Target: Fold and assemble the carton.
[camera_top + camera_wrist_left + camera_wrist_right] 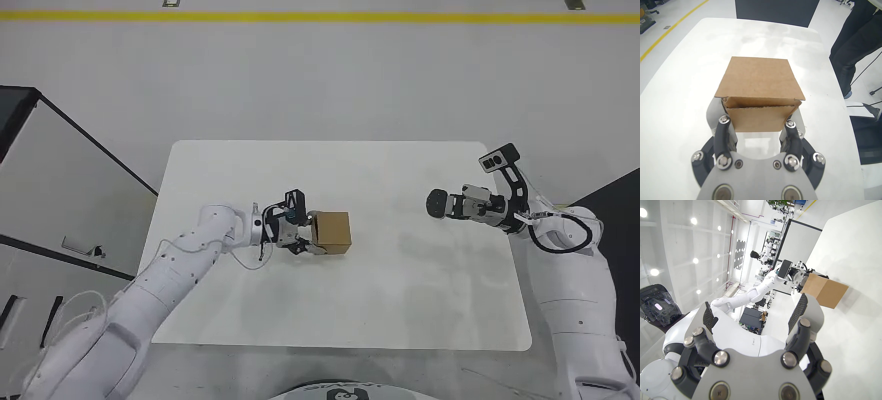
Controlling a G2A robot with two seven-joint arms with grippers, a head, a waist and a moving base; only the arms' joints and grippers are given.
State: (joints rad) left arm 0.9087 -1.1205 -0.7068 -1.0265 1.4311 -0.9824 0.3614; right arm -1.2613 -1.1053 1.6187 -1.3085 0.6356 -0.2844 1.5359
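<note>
Your left end effector [303,236] clamps the near end of the box [331,232], mid-counter [400,300]; the right end effector [755,306] hangs wide open, well apart. Squeeze lightly and squarely so the gaping front flap [757,119] seats without buckling the walls.

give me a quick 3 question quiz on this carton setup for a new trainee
1. True or false: the carton lies flat and unfolded.
2. Pick one. The right gripper is: A open and empty; B shut on the carton; C shut and empty.
3. Fill in: the ___ gripper's fingers flank the carton's near end.

Key: 1 false, it stands as a box; 2 A; 3 left gripper.
</note>
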